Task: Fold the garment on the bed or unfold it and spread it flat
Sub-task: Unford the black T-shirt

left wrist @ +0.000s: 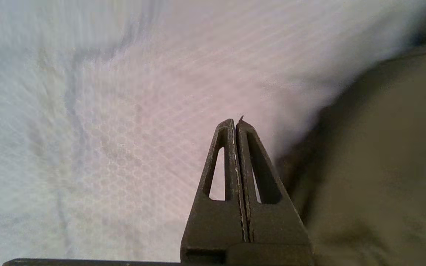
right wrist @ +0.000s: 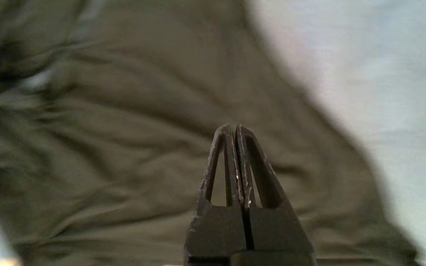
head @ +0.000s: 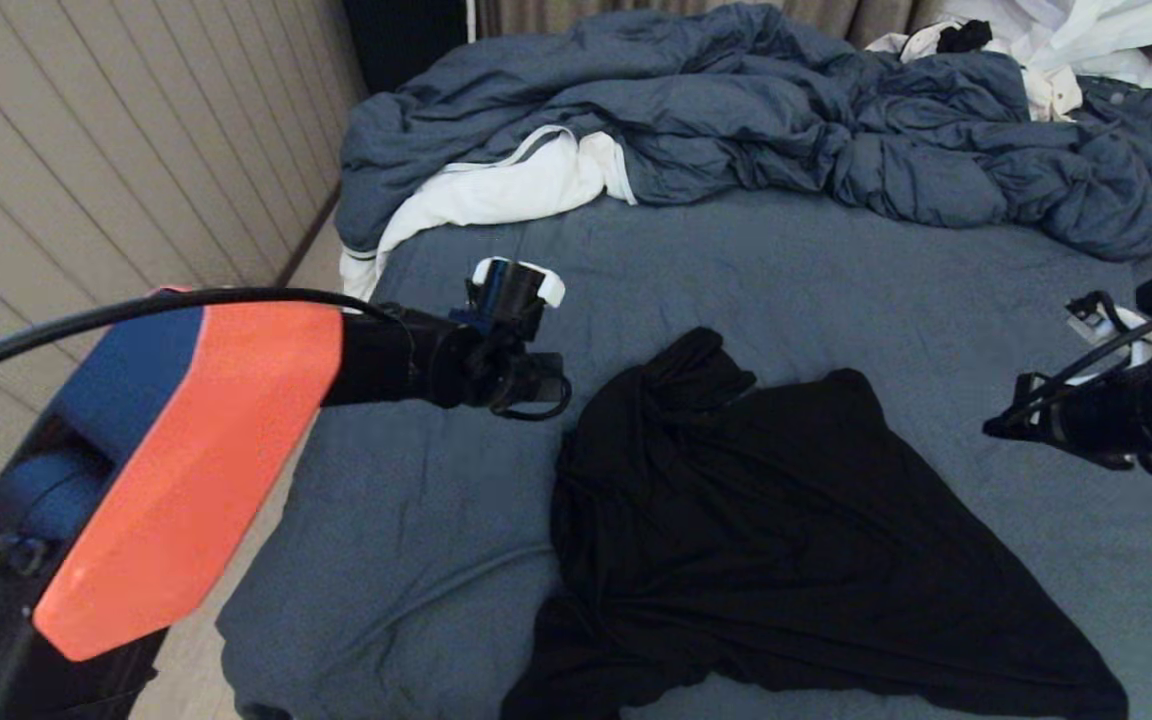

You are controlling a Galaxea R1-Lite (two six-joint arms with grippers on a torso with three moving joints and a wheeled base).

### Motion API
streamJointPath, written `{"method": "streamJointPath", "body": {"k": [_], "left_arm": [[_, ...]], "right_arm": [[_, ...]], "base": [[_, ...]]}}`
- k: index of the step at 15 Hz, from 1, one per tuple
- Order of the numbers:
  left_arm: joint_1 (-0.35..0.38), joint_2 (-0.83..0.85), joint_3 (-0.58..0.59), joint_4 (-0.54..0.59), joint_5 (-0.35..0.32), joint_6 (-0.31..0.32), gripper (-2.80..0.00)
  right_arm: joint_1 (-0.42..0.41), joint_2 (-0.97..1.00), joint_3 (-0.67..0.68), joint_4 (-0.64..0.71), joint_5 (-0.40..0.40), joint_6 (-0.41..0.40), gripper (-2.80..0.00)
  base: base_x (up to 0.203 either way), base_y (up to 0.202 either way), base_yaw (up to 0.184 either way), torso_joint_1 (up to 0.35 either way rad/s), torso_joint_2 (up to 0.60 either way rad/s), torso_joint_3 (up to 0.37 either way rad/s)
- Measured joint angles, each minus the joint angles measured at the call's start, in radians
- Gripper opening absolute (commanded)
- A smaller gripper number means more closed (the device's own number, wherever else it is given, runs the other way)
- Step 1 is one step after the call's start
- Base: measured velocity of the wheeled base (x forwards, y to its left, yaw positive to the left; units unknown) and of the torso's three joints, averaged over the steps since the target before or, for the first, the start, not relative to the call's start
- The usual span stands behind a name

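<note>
- The bed is broad, under a slate-blue sheet of matte, fine-woven cloth with soft creases; no writing or label can be read on anything here.
- A puffy blue-grey duvet lies bunched in thick rolls across the far side of the bed.
- The garment, black soft knit, lies crumpled on the sheet near the bed's front edge in a rough triangle, rippled with folds and gathered to a twisted peak at its far end; no print shows on the face turned up.
- A white cloth with a thin grey stripe pokes from under the duvet's left end.
- The left gripper, dark with slotted triangular fingers, hangs clenched and empty over bare sheet just beside the garment's edge.
- The right gripper, of the same make, is clenched and empty above the garment's wrinkled cloth.
</note>
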Motion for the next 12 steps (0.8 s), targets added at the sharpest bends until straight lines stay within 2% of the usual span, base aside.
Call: {"method": "streamJointPath", "body": {"k": [3,6,9,12], "left_arm": [[0.012,0.030,0.013,0.020,0.009,-0.082,-2.80],[0.017,-0.034,0.115,0.057,0.009,-0.144,-2.80],[0.035,-0.186,0.346,0.029,-0.003,-0.181,-2.80],[0.055,-0.399,0.636,-0.048,-0.005,-0.189,-2.80]], "right_arm": [[0.085,-0.031,-0.012,0.004,-0.014,0.027,-2.80],[0.185,-0.028,-0.057,0.001,-0.109,0.032,-2.80],[0.284,0.054,-0.153,-0.006,-0.241,0.041,-2.80],[0.356,0.208,-0.324,-0.014,-0.374,0.063,-2.80]], "base": [[0.000,0.000,0.000,0.000,0.00,0.000],[0.000,0.000,0.000,0.000,0.00,0.000],[0.000,0.000,0.000,0.000,0.00,0.000],[0.000,0.000,0.000,0.000,0.00,0.000]]}}
